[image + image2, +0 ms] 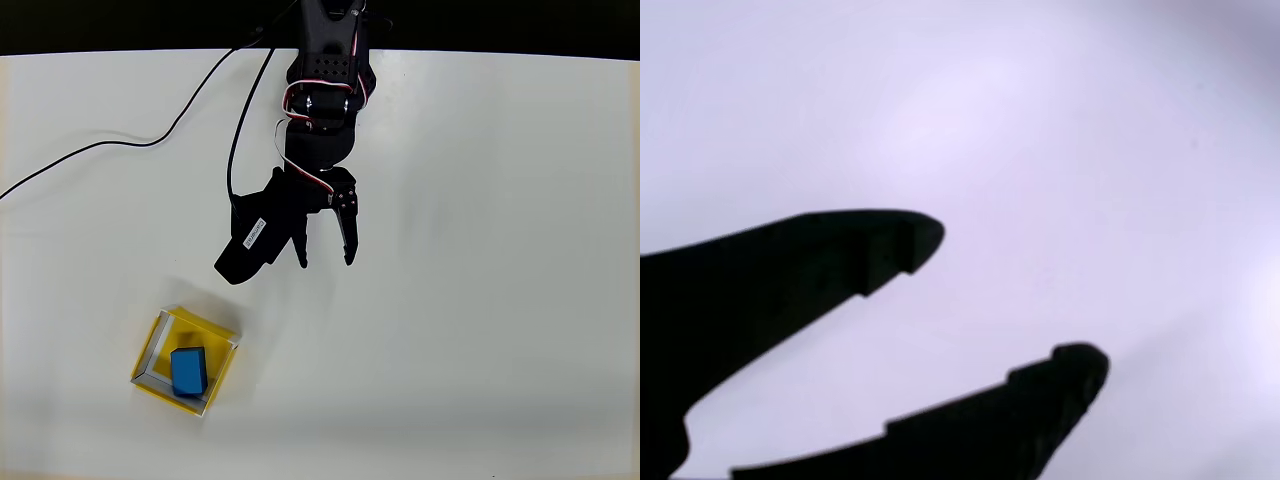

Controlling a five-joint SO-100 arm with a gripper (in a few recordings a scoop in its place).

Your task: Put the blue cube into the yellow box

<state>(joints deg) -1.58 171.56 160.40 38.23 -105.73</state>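
Note:
In the overhead view the blue cube [187, 370] lies inside the yellow box [152, 352], toward the box's lower side, at the lower left of the white table. My black gripper [326, 262] hangs above the table's middle, up and to the right of the box and well apart from it. Its two fingers are spread with nothing between them. In the wrist view the gripper [1015, 300] shows as two dark fingers parted over bare white table.
A black cable [150, 140] runs across the upper left of the table toward the arm's base. The table's far edge meets a dark strip at the top of the overhead view.

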